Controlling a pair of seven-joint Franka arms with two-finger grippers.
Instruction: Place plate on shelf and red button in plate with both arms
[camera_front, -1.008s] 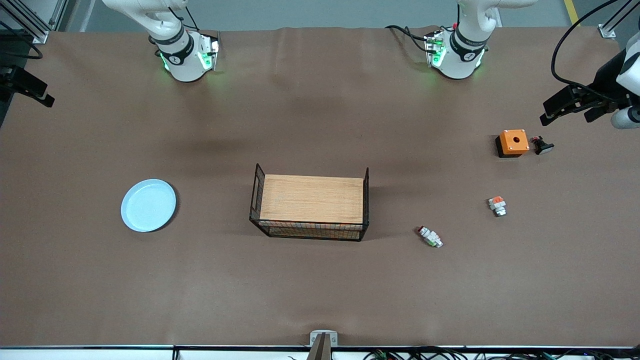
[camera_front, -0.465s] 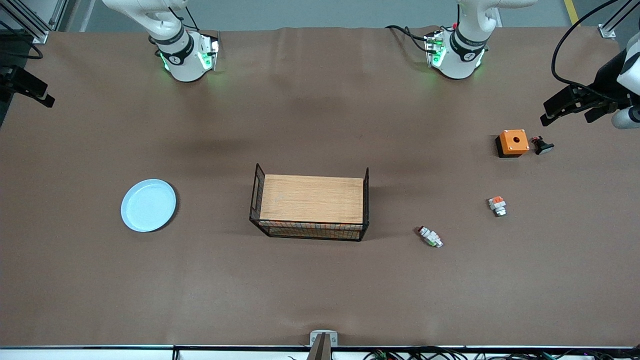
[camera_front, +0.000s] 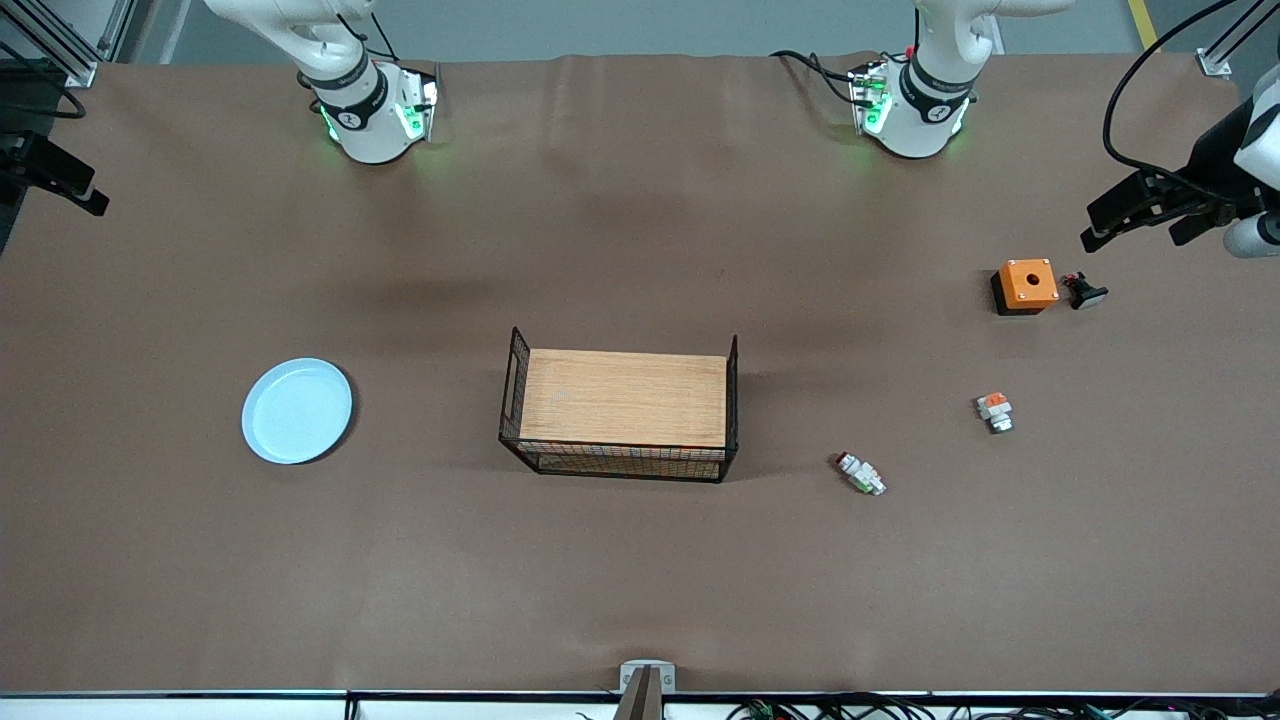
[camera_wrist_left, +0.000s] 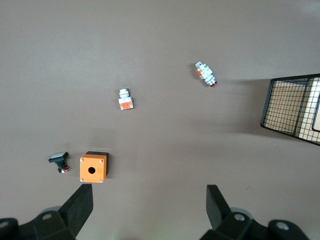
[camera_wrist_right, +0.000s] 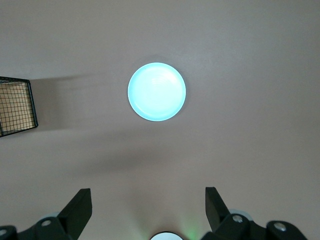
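Note:
The pale blue plate (camera_front: 297, 410) lies flat on the brown table toward the right arm's end; it also shows in the right wrist view (camera_wrist_right: 156, 91). The red button (camera_front: 861, 473), a tiny white-grey part with a red end, lies beside the wire basket toward the left arm's end; it also shows in the left wrist view (camera_wrist_left: 206, 74). My left gripper (camera_wrist_left: 148, 202) is open and empty, high over the table near the orange box. My right gripper (camera_wrist_right: 148, 202) is open and empty, high over bare table between the plate and its base.
A wire basket (camera_front: 620, 462) with a wooden floor stands mid-table. A stubby white part with an orange-red top (camera_front: 994, 411), an orange box with a hole (camera_front: 1026, 286) and a small black part (camera_front: 1085, 292) lie toward the left arm's end.

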